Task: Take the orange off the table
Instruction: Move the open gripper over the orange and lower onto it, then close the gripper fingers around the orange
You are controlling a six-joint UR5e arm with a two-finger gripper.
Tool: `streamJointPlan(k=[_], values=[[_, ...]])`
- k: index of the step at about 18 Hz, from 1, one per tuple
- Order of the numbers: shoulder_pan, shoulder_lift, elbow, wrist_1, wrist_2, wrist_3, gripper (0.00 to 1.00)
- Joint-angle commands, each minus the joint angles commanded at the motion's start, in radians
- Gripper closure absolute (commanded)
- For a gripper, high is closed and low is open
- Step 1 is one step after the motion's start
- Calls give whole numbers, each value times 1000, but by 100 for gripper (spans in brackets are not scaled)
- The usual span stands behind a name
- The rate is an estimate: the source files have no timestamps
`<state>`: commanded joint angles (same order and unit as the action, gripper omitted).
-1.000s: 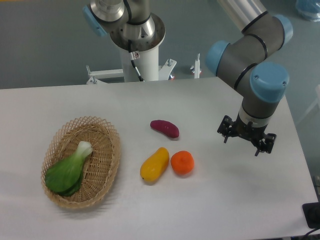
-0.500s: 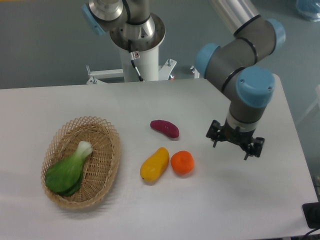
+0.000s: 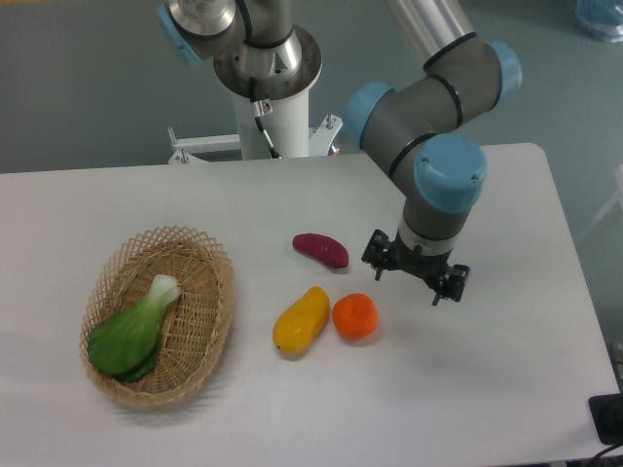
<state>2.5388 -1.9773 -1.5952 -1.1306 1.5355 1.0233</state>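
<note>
- Leftward travel since the earlier frames has brought the gripper [image 3: 416, 276] from near the right edge of the table [image 3: 467, 389] toward the middle; nothing else has shifted.
- Gripper: fingers spread apart, nothing between them, pointing down; it is clear of the tabletop.
- Orange [image 3: 355, 316]: resting on the table, at about 8 o'clock from the gripper, near but apart from it.
- Mango [image 3: 301, 320]: at 9 o'clock of the orange, just beside it, possibly touching.
- Sweet potato [image 3: 321, 249]: at 11 o'clock of the orange, apart from it, and at 9 o'clock of the gripper.
- Basket [image 3: 212, 282]: well to the left, holding a bok choy [image 3: 133, 331].
- Open tabletop lies at 3 to 6 o'clock of the orange, reaching the right and near edges.
</note>
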Motion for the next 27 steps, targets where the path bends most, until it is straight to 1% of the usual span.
streamJointPlan(k=[1, 3, 5, 9, 21, 24, 27], values=[[-5, -3, -6, 15, 0, 0, 0], [-12, -8, -43, 102, 0, -23, 0], [-18, -8, -84, 162, 0, -40, 0], [-32, -15, -117, 167, 2, -40, 0], [-61, -66, -115, 181, 9, -38, 0], [-69, -78, -117, 215, 9, -43, 0], [-72, -83, -117, 225, 9, -43, 0]])
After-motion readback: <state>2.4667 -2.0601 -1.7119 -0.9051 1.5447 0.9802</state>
